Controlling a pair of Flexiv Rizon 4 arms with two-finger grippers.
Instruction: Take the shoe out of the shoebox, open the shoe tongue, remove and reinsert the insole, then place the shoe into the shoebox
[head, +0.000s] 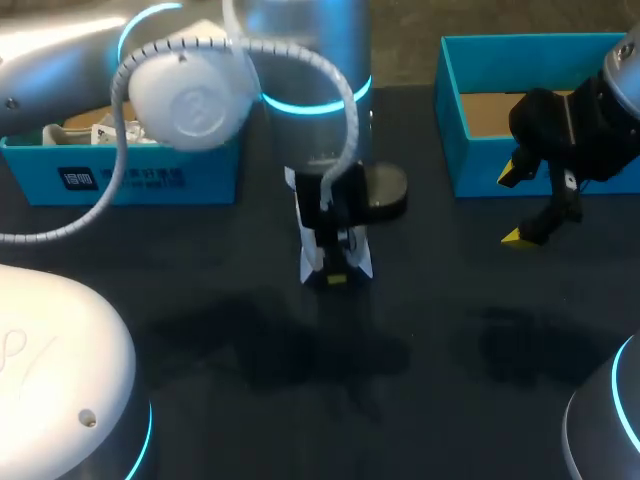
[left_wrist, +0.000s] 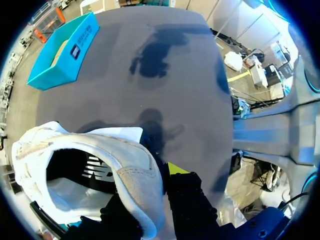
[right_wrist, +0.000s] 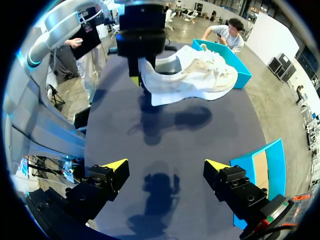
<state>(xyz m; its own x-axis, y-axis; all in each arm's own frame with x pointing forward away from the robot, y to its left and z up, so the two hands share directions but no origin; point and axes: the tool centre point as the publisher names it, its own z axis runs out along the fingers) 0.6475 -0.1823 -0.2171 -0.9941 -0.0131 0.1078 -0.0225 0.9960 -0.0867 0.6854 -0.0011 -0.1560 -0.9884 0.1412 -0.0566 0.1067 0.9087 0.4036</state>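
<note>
From above, the left claw (head: 335, 272) hangs over the middle of the dark worktop (head: 300, 400), clamped on the white shoe (head: 310, 250). The shoe is out of the shoebox (head: 120, 175), which stands well to the left with the other shoe inside. The right claw (head: 515, 206) hovers with its jaws wide and nothing in them, just beside a second blue box (head: 470, 170).

In the left wrist view the claw pinches the shoe's heel rim, one finger inside the opening and one outside. The toe points away over the worktop.

In the right wrist view the shoe is clear of the worktop, its shadow beneath it, well ahead of the spread right claw (right_wrist: 165, 167).

The hold is on the soft heel rim alone. I judge that a tug on the tongue or insole could twist the shoe or pull it loose and drop it. A misjudged reach by the right claw might knock it sideways.

The shoebox side carries a white printed mark, and a logo shows inside the shoe. Neither is clear enough to read.
</note>
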